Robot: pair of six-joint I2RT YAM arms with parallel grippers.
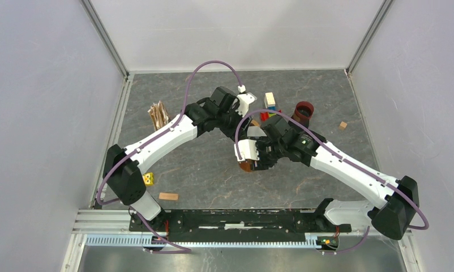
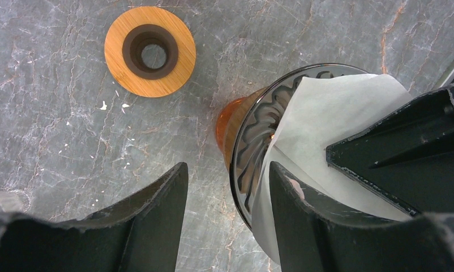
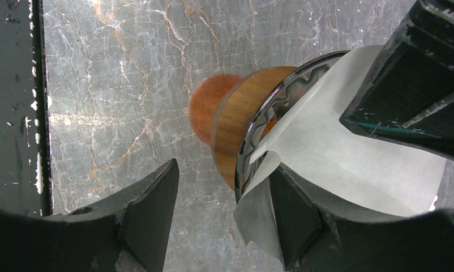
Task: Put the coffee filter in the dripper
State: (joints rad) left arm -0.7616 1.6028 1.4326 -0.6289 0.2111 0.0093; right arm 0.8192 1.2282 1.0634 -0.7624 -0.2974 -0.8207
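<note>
The dripper has a ribbed glass cone, a wooden collar and an orange base; in the top view it shows at the table's middle. The white paper filter lies inside the cone, its edge sticking out over the rim, and shows in the top view. My left gripper is open and straddles the rim, one finger on the filter inside. My right gripper is open and straddles the rim from the other side, one finger against the filter.
A wooden ring with a dark centre lies on the table beyond the dripper. Coloured blocks, a dark red cylinder, a brown paper stack, a small wooden cube, a flat wooden block and a yellow piece lie around.
</note>
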